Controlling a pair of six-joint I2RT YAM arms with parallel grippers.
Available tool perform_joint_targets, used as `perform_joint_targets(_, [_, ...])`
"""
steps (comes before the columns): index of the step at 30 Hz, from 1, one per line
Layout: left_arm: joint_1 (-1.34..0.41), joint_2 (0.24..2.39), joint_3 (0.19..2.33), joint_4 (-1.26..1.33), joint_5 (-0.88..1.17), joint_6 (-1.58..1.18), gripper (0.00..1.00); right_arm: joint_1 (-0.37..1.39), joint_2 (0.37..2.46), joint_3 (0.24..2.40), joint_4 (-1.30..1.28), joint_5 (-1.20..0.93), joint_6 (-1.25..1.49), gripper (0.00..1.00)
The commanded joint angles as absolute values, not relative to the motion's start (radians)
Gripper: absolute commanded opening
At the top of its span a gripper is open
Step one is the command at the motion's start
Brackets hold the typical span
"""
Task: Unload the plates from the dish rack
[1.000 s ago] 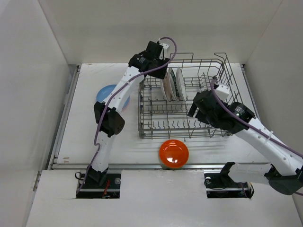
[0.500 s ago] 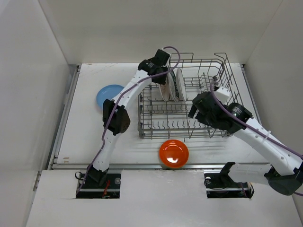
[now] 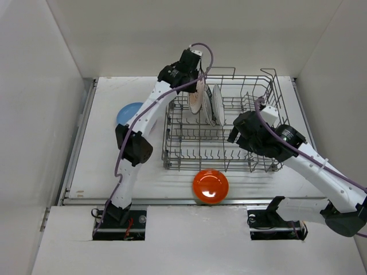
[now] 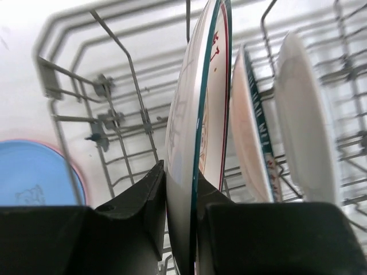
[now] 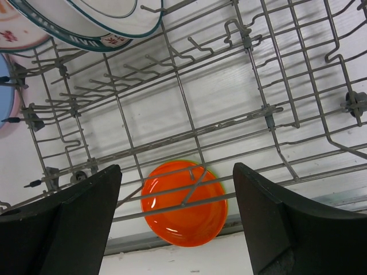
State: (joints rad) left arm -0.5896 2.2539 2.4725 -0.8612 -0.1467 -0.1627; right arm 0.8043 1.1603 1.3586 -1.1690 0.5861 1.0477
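Note:
The grey wire dish rack point(image 3: 252, 91) stands mid-table. My left gripper point(image 3: 192, 85) is shut on the rim of the leftmost white plate with a dark teal rim point(image 3: 196, 101) and holds it tilted left over the rack's back left part. In the left wrist view the fingers point(image 4: 137, 206) clamp this plate point(image 4: 200, 114). Two more white plates point(image 4: 249, 126) point(image 4: 304, 114) stand in the rack to its right. My right gripper point(image 3: 236, 133) is open and empty above the rack's right side. An orange plate point(image 3: 210, 186) lies on the table in front of the rack and shows through the wires point(image 5: 183, 203).
A blue plate point(image 3: 127, 112) lies on the table left of the rack, partly hidden by my left arm, and shows in the left wrist view point(image 4: 34, 177). White walls close in both sides and the back. A ledge runs along the table's near edge.
My left gripper closed at the plates and now holds the leftmost one, tilted left. The rack has shifted slightly toward the front left. The right arm barely moved.

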Motion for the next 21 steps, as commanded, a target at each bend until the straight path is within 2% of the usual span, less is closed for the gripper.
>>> perform_joint_targets(1, [-0.583,2.088,2.600,-0.814,-0.195,-0.154,0.00,0.799,1.163,1.379,-1.155,0.589,1.049,0.84])
perform_joint_targets(6, [-0.491,2.013,2.655,-0.874,-0.184,-0.153,0.00,0.799,1.215,1.388,-1.065,0.454,0.861,0.84])
perform_joint_targets(10, [-0.355,1.907,2.599,-0.968,-0.040,-0.175,0.00,0.799,1.281,1.448,-0.999,0.313,0.707,0.79])
perform_joint_targets(14, [-0.027,1.795,2.438,-1.015,0.383,-0.177,0.00,0.810,1.293,1.480,-0.905,0.288,0.640,0.79])
perform_joint_targets(15, [0.026,1.778,2.404,-1.053,0.543,-0.149,0.00,0.810,1.302,1.480,-0.873,0.288,0.640,0.79])
perform_joint_targets(17, [0.121,1.755,2.311,-1.129,0.674,-0.048,0.00,0.810,1.322,1.491,-0.862,0.302,0.630,0.79])
perform_joint_targets(18, [0.193,1.744,2.284,-1.184,0.780,0.126,0.00,0.810,1.333,1.500,-0.850,0.302,0.630,0.79])
perform_joint_targets(21, [0.244,1.744,2.165,-1.536,0.824,0.548,0.00,0.810,1.391,1.531,-0.850,0.348,0.630,0.77])
